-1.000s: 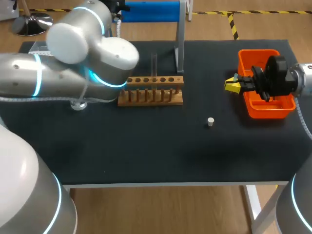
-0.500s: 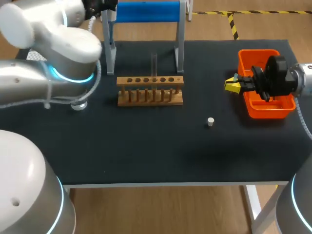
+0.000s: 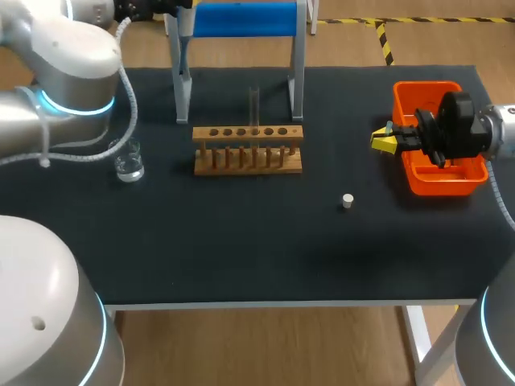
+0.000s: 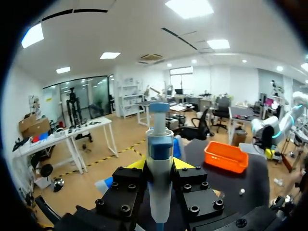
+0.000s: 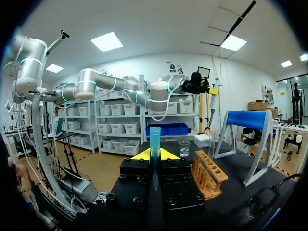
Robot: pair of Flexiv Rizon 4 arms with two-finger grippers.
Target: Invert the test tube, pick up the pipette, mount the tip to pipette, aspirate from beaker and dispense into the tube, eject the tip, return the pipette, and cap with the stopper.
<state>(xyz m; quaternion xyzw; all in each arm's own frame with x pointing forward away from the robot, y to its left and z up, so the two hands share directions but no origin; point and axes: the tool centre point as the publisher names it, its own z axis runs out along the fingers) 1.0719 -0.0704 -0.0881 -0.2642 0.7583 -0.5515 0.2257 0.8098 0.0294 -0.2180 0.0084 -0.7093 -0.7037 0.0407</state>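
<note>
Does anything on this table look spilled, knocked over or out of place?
Nothing looks spilled or toppled. The test tube stands upright in the wooden rack, and the beaker sits upright. Only the small white stopper lies alone on the mat, away from the rack.

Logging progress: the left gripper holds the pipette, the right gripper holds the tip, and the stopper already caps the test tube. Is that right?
No. The head view shows the stopper lying loose on the table, apart from the test tube in the rack. The left gripper holds the pipette, the right gripper holds the tip.
</note>
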